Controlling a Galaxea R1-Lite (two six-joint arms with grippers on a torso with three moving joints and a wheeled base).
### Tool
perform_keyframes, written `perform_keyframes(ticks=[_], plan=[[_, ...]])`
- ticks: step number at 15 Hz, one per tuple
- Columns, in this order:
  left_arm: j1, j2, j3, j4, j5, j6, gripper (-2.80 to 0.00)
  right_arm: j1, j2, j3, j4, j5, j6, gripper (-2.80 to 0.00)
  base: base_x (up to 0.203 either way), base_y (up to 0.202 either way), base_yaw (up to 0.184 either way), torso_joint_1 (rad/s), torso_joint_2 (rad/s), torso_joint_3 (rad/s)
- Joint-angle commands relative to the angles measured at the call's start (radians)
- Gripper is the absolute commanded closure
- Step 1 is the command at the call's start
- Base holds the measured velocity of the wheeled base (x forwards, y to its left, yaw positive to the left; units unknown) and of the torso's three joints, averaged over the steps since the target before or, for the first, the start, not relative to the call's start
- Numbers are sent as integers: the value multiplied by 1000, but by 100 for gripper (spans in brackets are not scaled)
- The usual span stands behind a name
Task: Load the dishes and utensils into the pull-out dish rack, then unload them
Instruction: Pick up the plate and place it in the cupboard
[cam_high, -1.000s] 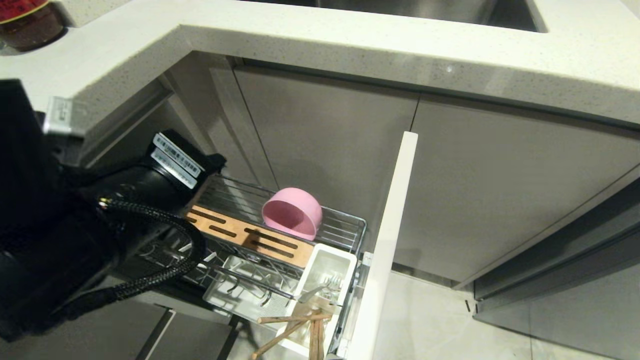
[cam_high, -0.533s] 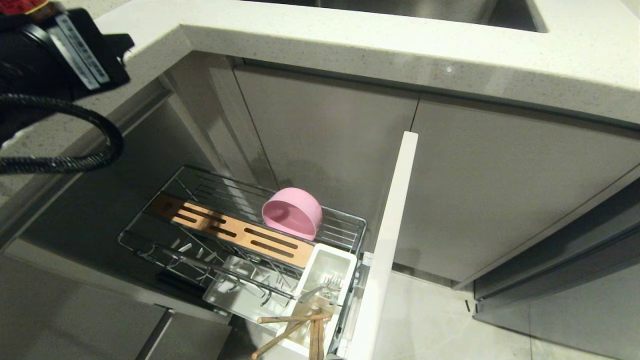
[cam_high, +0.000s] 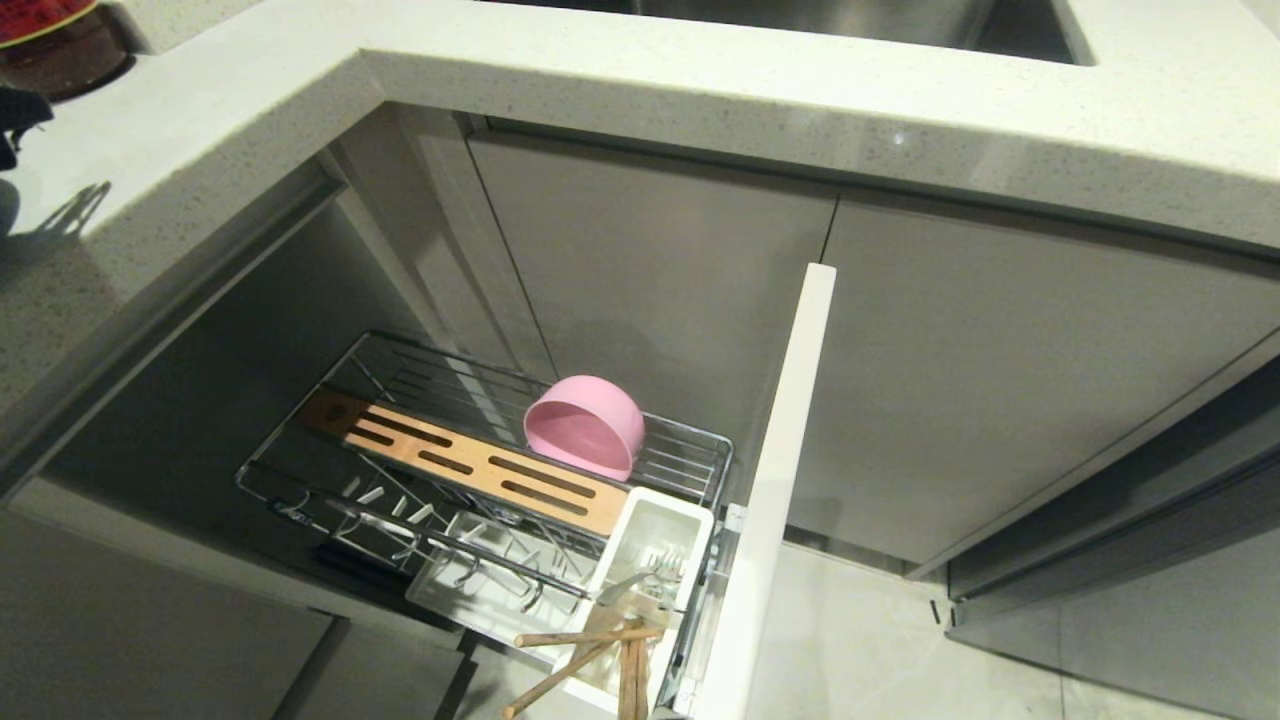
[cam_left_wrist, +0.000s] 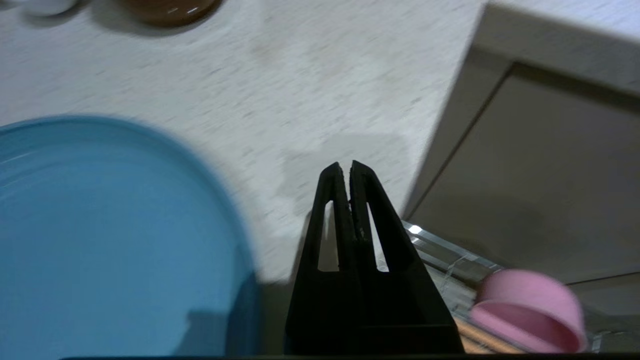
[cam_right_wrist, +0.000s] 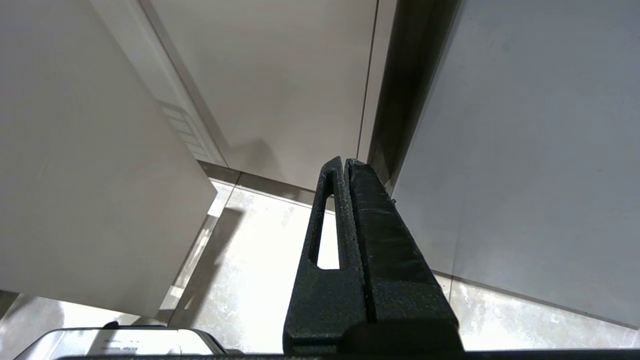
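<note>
The pull-out dish rack (cam_high: 690, 445) stands drawn out below the counter, with its white panel front (cam_high: 780, 480) on the right. A pink bowl (cam_high: 585, 425) leans on its side on the wires behind the wooden strip (cam_high: 470, 465). In the white utensil cup (cam_high: 655, 530) are the fork (cam_high: 640, 578) and the chopsticks (cam_high: 585, 640). The light-blue plate (cam_left_wrist: 115, 240) lies flat on the countertop (cam_left_wrist: 300, 75). My left gripper (cam_left_wrist: 346, 167) hovers shut and empty over the counter's edge, beside the plate, with the bowl (cam_left_wrist: 530, 310) below it. My right gripper (cam_right_wrist: 346, 162) hangs parked and shut above the floor.
A red-lidded jar (cam_high: 50, 40) stands on the counter at the far left, and its brown base (cam_left_wrist: 170, 7) shows beyond the plate. A steel sink (cam_high: 850, 20) is set into the counter behind. Grey cabinet doors (cam_high: 650, 270) close in the rack's far side.
My left arm has lifted out of the rack and swung up and left over the countertop, almost leaving the head view. The bowl, fork and chopsticks have not moved.
</note>
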Motion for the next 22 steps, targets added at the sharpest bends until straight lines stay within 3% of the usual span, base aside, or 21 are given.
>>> perform_keyframes(ticks=[1,4,5,7,11,14,18,22], plan=[[79,-12,-71,96,-1,-20,0,0,-1,26,-1,0,0,0,0,0,0,0,0,0],[111,3,-116,146,26,-67,0,0,-1,26,-1,0,0,0,0,0,0,0,0,0],[112,12,-118,150,41,-68,-280,0,-1,26,-1,0,0,0,0,0,0,0,0,0],[113,21,-120,146,40,-76,-280,0,-1,26,-1,0,0,0,0,0,0,0,0,0],[117,77,-168,148,53,-152,-280,0,-1,26,-2,0,0,0,0,0,0,0,0,0],[126,119,-176,151,138,-165,-280,0,-1,26,-1,0,0,0,0,0,0,0,0,0],[126,162,-223,272,161,-203,-280,0,-1,26,-1,0,0,0,0,0,0,0,0,0],[126,174,-226,282,161,-213,-280,0,-1,26,-1,0,0,0,0,0,0,0,0,0]])
